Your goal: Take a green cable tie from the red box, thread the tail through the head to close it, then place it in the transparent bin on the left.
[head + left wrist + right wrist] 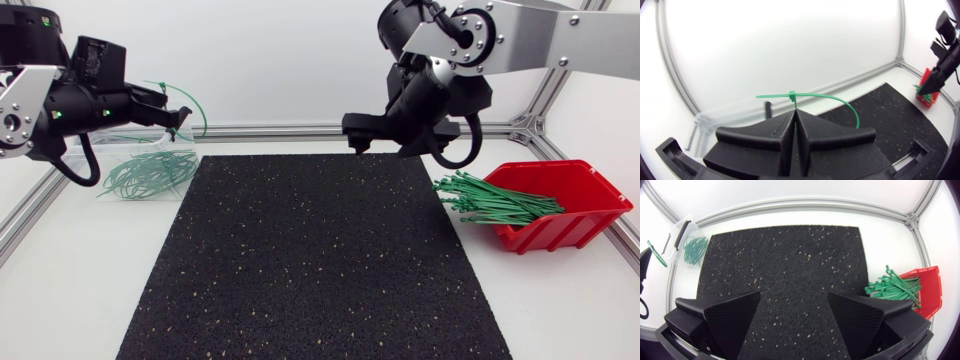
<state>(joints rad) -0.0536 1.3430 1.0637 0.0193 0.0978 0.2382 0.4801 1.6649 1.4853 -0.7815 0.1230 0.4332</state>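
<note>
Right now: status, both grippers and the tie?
Left gripper shut on looped green cable tie, by the transparent bin. Right gripper open, empty, over the mat. Nothing in the way.

White table (80, 300) bearing a black speckled mat (310, 260) mid-way, red box (580, 205) right of it, clear bin (675, 242) left.

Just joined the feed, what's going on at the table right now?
The left gripper is shut on a green cable tie that looks looped through its head, held above the transparent bin, which has other ties in it. The right gripper is open and empty over the black mat's far edge, near the red box of loose ties. The drop is not yet done.
</note>
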